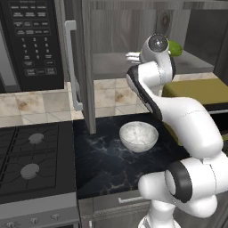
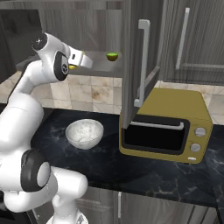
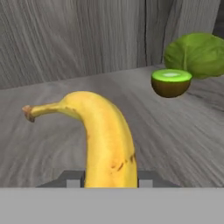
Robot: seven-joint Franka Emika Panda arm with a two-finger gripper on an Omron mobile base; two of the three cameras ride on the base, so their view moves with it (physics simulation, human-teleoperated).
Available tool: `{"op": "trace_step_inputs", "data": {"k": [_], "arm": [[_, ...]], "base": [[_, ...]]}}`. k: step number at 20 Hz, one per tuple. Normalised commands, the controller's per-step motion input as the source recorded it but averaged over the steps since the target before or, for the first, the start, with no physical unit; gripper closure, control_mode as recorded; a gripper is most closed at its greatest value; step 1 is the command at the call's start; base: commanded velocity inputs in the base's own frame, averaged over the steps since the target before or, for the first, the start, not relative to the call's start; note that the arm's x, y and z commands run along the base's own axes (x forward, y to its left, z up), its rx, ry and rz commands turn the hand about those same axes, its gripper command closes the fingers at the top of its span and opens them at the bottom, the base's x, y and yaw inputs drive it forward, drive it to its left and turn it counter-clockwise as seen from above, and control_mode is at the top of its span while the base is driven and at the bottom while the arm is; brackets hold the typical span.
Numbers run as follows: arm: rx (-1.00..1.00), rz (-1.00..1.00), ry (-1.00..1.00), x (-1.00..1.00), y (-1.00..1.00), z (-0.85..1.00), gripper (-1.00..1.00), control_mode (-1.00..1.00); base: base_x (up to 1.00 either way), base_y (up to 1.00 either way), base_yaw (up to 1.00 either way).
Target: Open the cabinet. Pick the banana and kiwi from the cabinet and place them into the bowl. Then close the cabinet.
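**Fingers closed on the banana inside the open cabinet**

The cabinet stands with both doors swung open, its long silver bar handles facing out, and the grey shelf inside is in plain sight. To its left in the left base view hangs the black microwave, above a stove with dark grates. Under the right-hand door, on the dark marbled tabletop, sits a mustard-yellow toaster oven, just beside the door's lower edge.

The white arm reaches up from the base and into the cabinet opening. The white speckled bowl rests on the tabletop below the cabinet, between the stove and the toaster oven, well apart from the hand.

In the hand view the banana lies between the two dark fingers, which press against its sides at the near end; its stem curves away to the left, above the shelf. Behind it to the right sits the kiwi, cut face up and showing green flesh, just in front of a larger green head of lettuce that stands against the back wall.
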Motion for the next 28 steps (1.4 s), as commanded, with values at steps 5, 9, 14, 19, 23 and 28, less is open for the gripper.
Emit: {"op": "trace_step_inputs", "data": {"k": [5, 9, 14, 19, 23, 28], "arm": [[0.00, 0.00, 0.19, -0.64, 0.00, 0.19, 1.00, -1.00], [0.00, 0.00, 0.17, -0.59, 0.00, 0.01, 1.00, -1.00], [0.00, 0.00, 0.03, -0.52, 0.00, -0.03, 1.00, -1.00], [0.00, 0.00, 0.00, -0.57, 0.00, -0.11, 1.00, -1.00], [0.00, 0.00, 0.03, -0.46, 0.00, -0.26, 1.00, -1.00], [0.00, 0.00, 0.07, -0.30, 0.00, -0.34, 1.00, -1.00]], "base": [[0.00, 0.00, 0.00], [0.00, 0.00, 0.00], [0.00, 0.00, 0.00], [0.00, 0.00, 0.00], [0.00, 0.00, 0.00], [0.00, 0.00, 0.00]]}}
